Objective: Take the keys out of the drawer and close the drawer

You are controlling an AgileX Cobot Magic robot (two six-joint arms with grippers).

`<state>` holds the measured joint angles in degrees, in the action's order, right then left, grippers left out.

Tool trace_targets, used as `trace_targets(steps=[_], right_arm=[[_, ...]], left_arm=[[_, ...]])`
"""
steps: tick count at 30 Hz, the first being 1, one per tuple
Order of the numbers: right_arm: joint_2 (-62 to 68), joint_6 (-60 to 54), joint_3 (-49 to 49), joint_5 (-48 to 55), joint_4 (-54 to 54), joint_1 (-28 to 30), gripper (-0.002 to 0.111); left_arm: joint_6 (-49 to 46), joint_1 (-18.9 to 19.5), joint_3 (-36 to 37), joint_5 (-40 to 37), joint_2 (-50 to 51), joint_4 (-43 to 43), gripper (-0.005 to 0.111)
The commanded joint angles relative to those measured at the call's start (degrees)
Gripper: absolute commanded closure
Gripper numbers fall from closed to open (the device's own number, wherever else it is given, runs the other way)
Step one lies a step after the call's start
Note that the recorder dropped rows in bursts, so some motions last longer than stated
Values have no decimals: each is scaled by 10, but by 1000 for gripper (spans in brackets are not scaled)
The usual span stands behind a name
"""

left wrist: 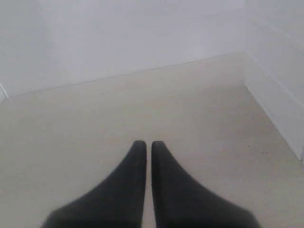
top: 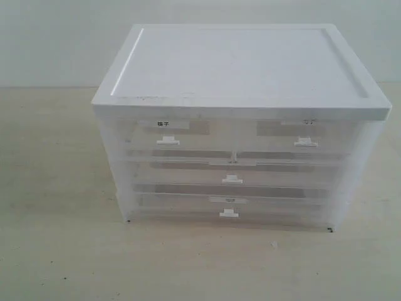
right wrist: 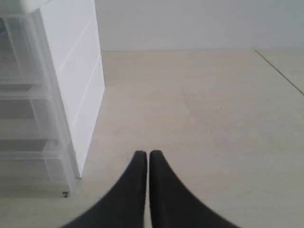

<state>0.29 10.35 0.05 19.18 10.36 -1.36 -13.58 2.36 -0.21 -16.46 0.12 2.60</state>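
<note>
**Top-right drawer shut; both end effectors clenched on nothing**

The drawer (top: 305, 135) is half-width and translucent, with a small white tab handle (top: 305, 142) and a faintly marked white label (top: 307, 123). In the exterior view it sits pushed in at the cabinet's (top: 241, 63) upper right. Each wrist view shows a side wall of the cabinet, the right one near the clenched, empty right end effector (right wrist: 148, 153). The left end effector (left wrist: 148, 142), likewise clenched, hangs over pale worktop (left wrist: 190, 109).

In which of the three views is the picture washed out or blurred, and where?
Exterior view: soft and washed out; the cabinet is pale, the label on the drawer too faint to read. Left wrist view: the left gripper is a dark, soft-edged shape. Right wrist view: the right gripper likewise.
</note>
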Motion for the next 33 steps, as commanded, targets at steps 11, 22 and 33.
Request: trace_targets(steps=[11,22,33], right_arm=[[-3,-75,0,-319,8,2,108],[-3,37,0,-551,7,2,108],[31,116,-53,-573,9,2,108]], left_arm=[[126,-3,2,253,-1,-3,102],[363,-3,2,427,-1,-7,102],[644,-3,-33,557,44,-389,102]])
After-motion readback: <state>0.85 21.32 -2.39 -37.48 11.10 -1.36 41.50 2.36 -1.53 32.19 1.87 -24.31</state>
